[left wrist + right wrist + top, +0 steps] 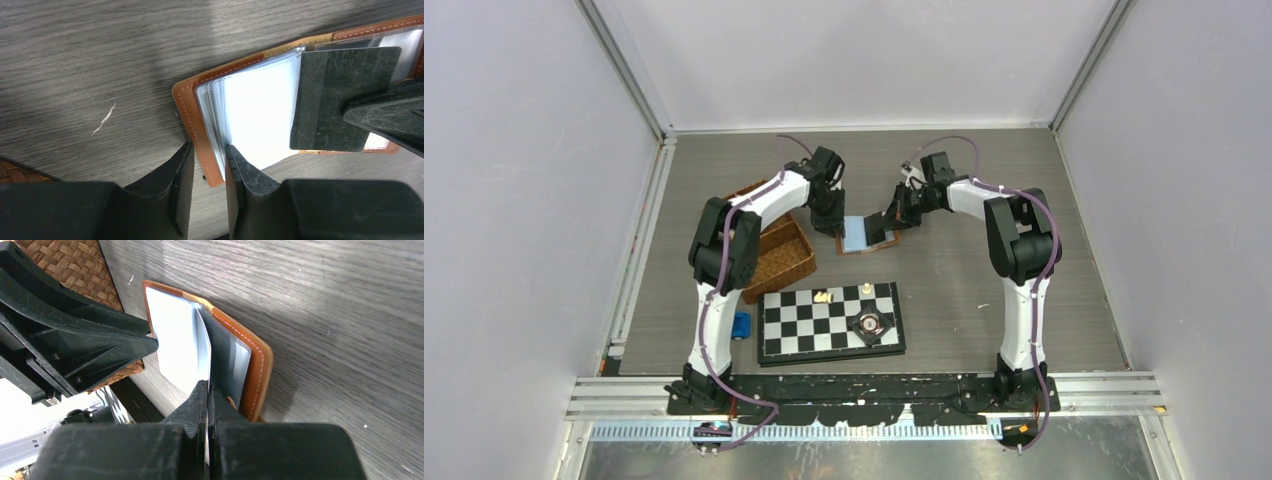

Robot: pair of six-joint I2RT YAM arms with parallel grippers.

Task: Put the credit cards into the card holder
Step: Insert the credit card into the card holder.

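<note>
Wallet (186,110) lies open on the table (75,60), right under both grippers. Right gripper (206,384) is clamped tight on a thin black leaf (202,342) standing up from the spine. Sleeve or card, can't tell. Left gripper (207,147) has a narrow gap, straddling the wallet's leather edge, not obviously pinching it.

Left arm (709,320) and right arm (1024,320) are wearing white shells, black joints.
Purple cables (751,407) are trailing along both.

fixed camera looks down from high behind; both wrist cameras closely face the card holder (186,112)
</note>
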